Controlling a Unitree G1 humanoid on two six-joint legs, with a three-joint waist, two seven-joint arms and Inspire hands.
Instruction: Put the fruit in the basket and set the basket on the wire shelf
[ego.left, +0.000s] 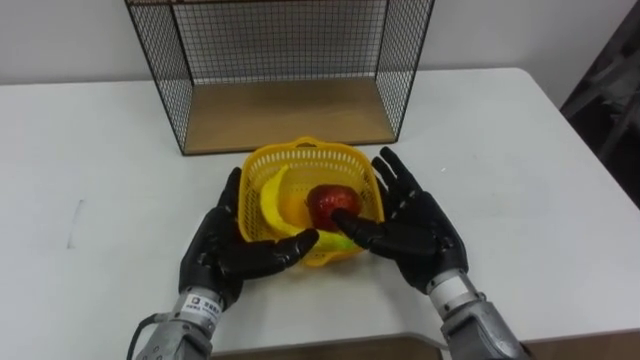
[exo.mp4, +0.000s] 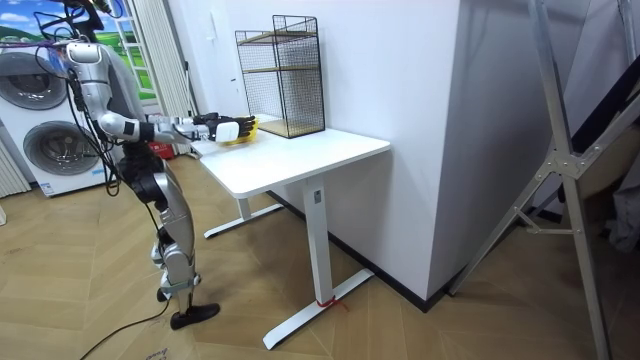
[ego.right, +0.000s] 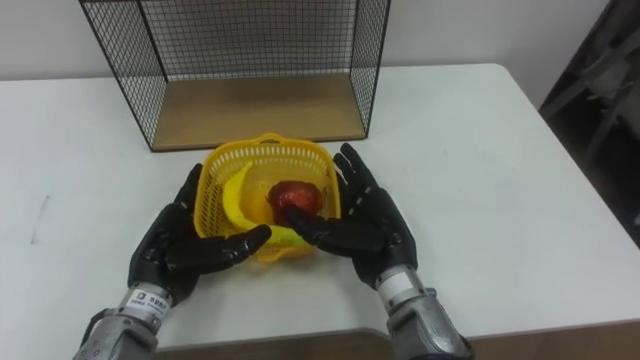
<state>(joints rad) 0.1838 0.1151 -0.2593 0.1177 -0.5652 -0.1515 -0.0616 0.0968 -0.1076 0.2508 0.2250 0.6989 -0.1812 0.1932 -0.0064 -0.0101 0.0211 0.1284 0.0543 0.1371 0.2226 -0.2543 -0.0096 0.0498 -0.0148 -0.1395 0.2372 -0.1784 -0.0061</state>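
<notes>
Fruit, a banana (ego.left: 272, 195) and an apple (ego.left: 328, 202), is held in the yellow basket (ego.left: 300, 146), which is pressed on the desk (ego.left: 520, 180) before the wire shelf (ego.left: 290, 115) between the left robot hand (ego.left: 222, 248) and right robot hand (ego.left: 415, 225), fingers straight, apparently for lifting.

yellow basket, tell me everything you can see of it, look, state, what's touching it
The yellow basket looks like plastic lattice with a wavy rim. It stands upright and seems to rest on the white table, just in front of the wire shelf. Inside it lie a banana and a red fruit. The left hand and right hand flank it, with straight fingers along its sides and thumbs across its near wall.
</notes>
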